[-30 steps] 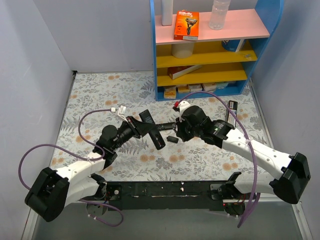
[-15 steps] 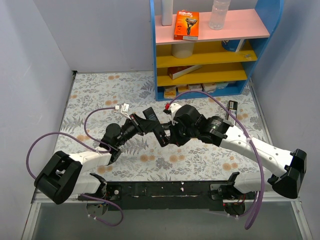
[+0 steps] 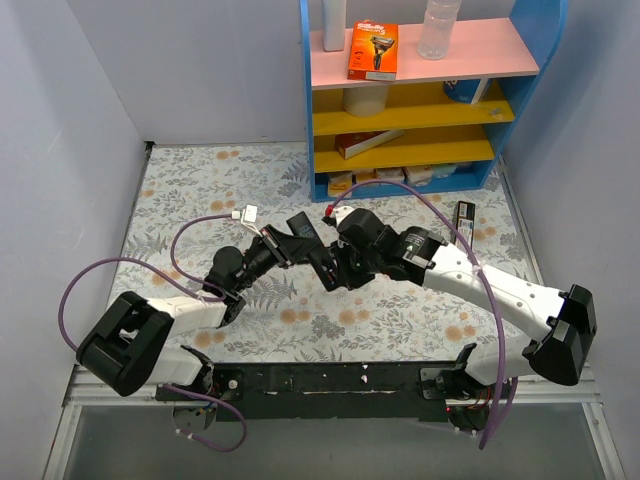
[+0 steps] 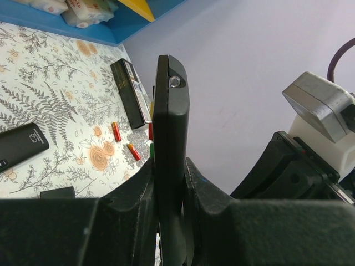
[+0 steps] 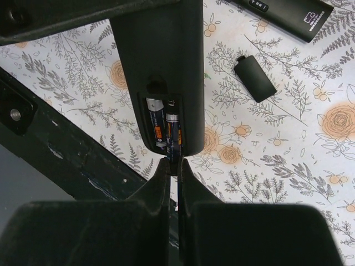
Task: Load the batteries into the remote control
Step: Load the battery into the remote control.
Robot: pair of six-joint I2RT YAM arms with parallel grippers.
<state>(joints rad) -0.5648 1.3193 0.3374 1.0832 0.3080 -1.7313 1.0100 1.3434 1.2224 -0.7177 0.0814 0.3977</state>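
Left gripper (image 4: pixel 169 173) clamped tight on remote control (image 4: pixel 170 127), held edge-on above table (image 4: pixel 55 100). Open back compartment faces right gripper (image 5: pixel 173 169). Two batteries (image 5: pixel 166 133) side by side inside compartment. Right fingers (image 5: pixel 158 188) nearly together, thin slit only. Tips at compartment's lower edge, at end of right-hand cell; cannot tell if pinching it. Loose red cells (image 4: pixel 116 131) on table, cover piece (image 5: pixel 254 78) nearby.

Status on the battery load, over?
Left gripper shut on remote control. Right gripper shut, tips at two batteries in its open bay, right-hand one not fully seated. Cover off, lying on table.
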